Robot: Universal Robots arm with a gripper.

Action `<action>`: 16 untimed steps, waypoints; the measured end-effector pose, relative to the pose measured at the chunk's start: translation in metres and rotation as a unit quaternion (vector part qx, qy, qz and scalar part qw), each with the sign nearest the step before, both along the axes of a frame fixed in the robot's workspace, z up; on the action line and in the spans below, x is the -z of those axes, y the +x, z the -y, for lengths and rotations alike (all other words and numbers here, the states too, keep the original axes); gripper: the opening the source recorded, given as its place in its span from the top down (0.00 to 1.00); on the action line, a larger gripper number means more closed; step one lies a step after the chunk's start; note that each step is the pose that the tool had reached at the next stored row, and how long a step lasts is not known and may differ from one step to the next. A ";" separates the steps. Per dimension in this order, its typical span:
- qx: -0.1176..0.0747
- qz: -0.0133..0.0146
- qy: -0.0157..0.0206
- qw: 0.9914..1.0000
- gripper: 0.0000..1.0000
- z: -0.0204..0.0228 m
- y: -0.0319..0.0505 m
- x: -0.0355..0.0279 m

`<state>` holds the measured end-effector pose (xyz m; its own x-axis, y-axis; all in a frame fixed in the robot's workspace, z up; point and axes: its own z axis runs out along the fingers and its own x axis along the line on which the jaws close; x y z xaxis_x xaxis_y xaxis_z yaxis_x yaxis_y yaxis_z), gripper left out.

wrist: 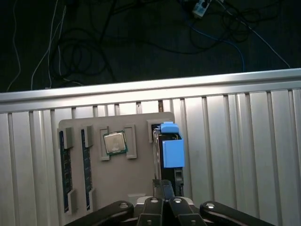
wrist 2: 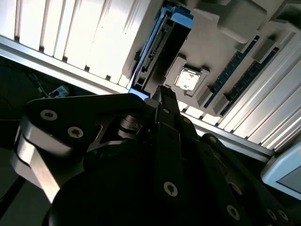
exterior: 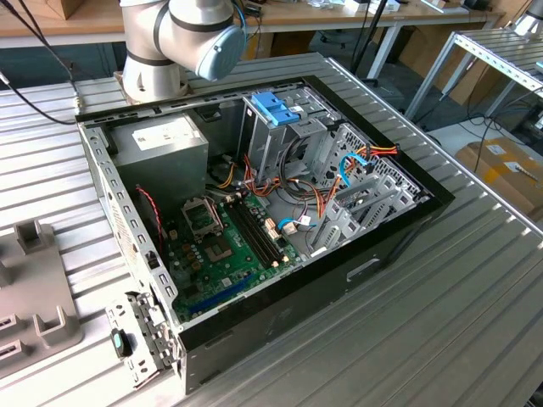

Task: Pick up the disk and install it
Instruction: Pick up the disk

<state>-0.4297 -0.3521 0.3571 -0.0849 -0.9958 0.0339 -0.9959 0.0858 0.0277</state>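
The disk [wrist: 171, 153] stands on edge in a slot of a grey fixture tray [wrist: 127, 183], its light-blue carrier rail facing up. My gripper [wrist: 163, 184] hovers well above that end of the tray with its fingers shut together and nothing between them. In the second wrist view the disk [wrist 2: 160, 52] appears as a dark slab with blue trim just past the gripper [wrist 2: 162, 94]. In the exterior view the open computer case [exterior: 254, 212] lies on the table, with a metal drive cage [exterior: 276, 108] topped by a blue latch.
The tray also holds a processor chip [wrist: 115, 142] and two memory sticks [wrist: 63, 165]. The ribbed table ends at an edge [wrist: 141, 89], with cables on the dark floor beyond. In the case are a motherboard [exterior: 225, 246], a grey power supply [exterior: 161, 140] and loose wires. The arm's base [exterior: 182, 34] stands behind the case.
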 end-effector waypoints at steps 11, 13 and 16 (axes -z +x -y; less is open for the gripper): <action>0.000 0.006 0.022 1.000 0.89 0.0000 0.0007 0.0007; 0.000 0.008 0.031 0.999 0.89 -0.0001 -0.0018 0.0012; 0.000 0.009 0.031 0.999 0.89 0.0000 -0.0036 0.0040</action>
<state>-0.4333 -0.3521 0.3531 -0.0848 -0.9960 -0.0290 -0.9963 0.0844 0.0150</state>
